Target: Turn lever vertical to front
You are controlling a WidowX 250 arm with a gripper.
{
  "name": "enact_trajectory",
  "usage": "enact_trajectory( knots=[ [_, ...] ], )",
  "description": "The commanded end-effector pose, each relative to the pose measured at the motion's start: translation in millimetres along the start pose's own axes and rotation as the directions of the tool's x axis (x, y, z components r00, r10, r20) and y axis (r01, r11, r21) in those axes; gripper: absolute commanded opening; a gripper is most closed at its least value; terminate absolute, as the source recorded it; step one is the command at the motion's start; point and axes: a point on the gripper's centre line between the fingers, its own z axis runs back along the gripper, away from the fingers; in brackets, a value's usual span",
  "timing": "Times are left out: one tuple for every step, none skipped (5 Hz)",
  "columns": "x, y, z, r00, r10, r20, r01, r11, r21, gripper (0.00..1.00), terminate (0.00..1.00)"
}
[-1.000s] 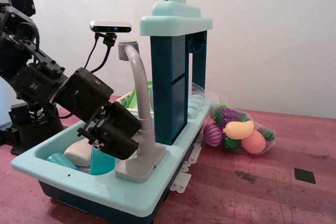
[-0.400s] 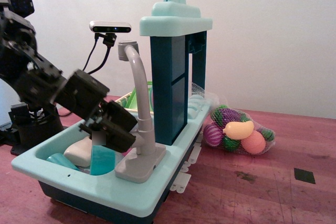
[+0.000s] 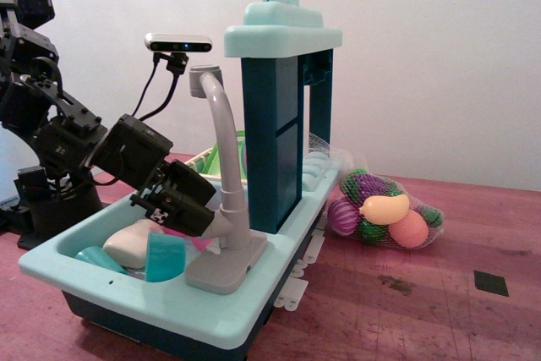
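The grey toy faucet (image 3: pixel 226 166) stands on its base plate (image 3: pixel 226 266) at the near corner of the teal toy sink (image 3: pixel 211 314). The lever (image 3: pixel 220 226) is a short light-grey stub sticking out to the left of the faucet's lower column. It is tilted a little upward, and most of it is covered by the fingers. My black gripper (image 3: pixel 210 219) reaches in from the left over the basin. Its fingertips are at the lever and look closed on it.
In the basin lie a teal cup (image 3: pixel 165 258), a cream soap-like piece (image 3: pixel 128 244) and a teal piece (image 3: pixel 95 258). A dark blue tower with a teal shelf (image 3: pixel 283 38) rises behind the faucet. A net bag of toy fruit (image 3: pixel 385 213) lies on the red table at right.
My gripper has risen and pulled slightly left over the basin while its tips stayed at the faucet column. The teal cup below it now shows fully.
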Motion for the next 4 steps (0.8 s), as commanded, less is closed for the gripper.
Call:
enact_trajectory(
  knots=[
    [-17.0, 7.8, 31.6, 0.999, 0.041, -0.026, -0.041, 0.999, 0.000, 1.00, 0.00],
    [-11.7, 12.0, 49.5, 0.999, 0.031, -0.038, -0.031, 0.999, 0.011, 1.00, 0.00],
    [-9.7, 9.2, 70.5, 0.999, 0.020, -0.041, -0.018, 0.999, 0.032, 1.00, 0.00],
    [-11.5, 2.8, 89.5, 0.998, 0.017, -0.055, -0.014, 0.999, 0.046, 1.00, 0.00]
  ],
)
